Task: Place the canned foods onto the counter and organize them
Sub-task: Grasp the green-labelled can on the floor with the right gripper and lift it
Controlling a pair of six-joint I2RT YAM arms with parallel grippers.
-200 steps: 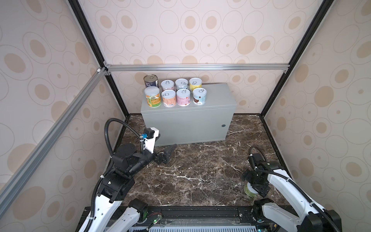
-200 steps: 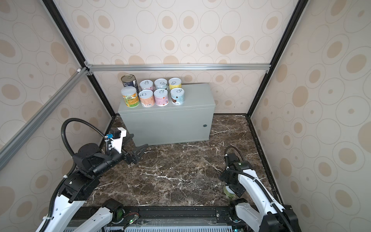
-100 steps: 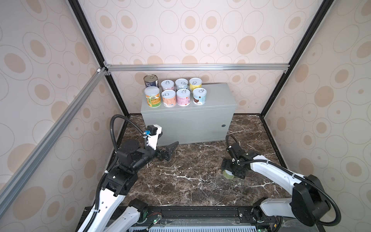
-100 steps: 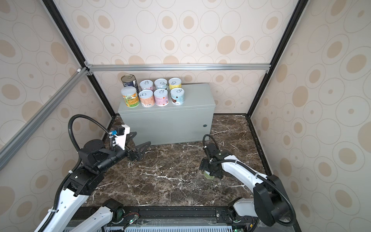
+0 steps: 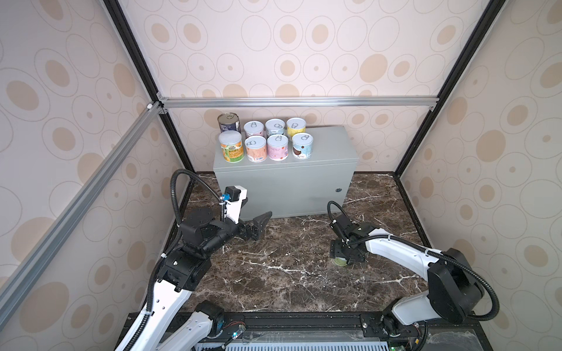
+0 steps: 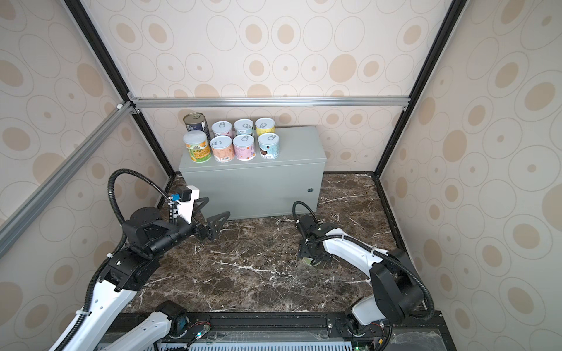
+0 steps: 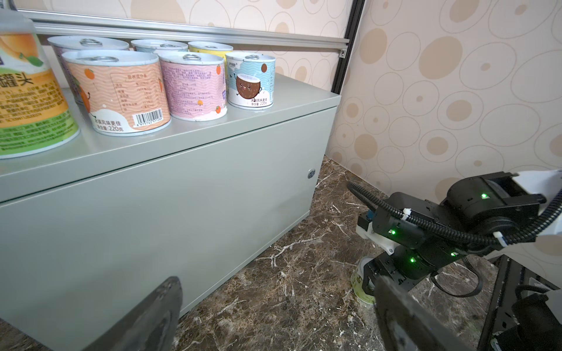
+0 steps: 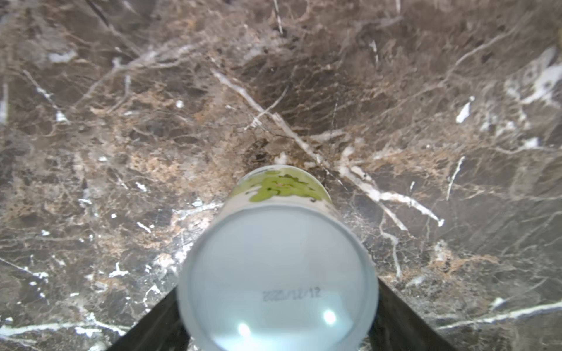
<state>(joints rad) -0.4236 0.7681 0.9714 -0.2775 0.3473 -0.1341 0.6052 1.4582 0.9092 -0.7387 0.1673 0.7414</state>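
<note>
On the marble (image 5: 289, 273), right of the middle:

1. Right gripper (image 5: 346, 253). Points straight down over the green can (image 8: 278, 258). The dark fingers (image 8: 152, 325) stand on either side of the can, close against its wall. It cannot be told whether they press it.
2. Green can. Upright on the marble with its pale plain end up, showing a white label with a green print. In both top views it is mostly hidden under the gripper. It is well apart from the counter (image 5: 322, 146).
3. Left gripper (image 6: 209, 211). Held level above the marble, near the left end of the counter's front. The jaws are spread wide with nothing between them.
4. Counter. A light-grey box against the back wall, with a round lock (image 5: 338, 190) halfway up on the right of its front. The right third of its top is bare.
5. Cans on the counter. There are eight, upright, in two rows of four at the left end.
   - Back row, left to right: dark-blue can (image 5: 228, 121), which is taller; pale pink can (image 5: 254, 129); pale blue can (image 5: 275, 127); yellow can (image 5: 296, 126).
   - Front row, left to right: orange-and-green can (image 5: 231, 147); orange can (image 5: 256, 149); pink can (image 5: 277, 147); coconut can (image 5: 302, 146).
   - Neighbours in each row stand just beside one another.
</note>
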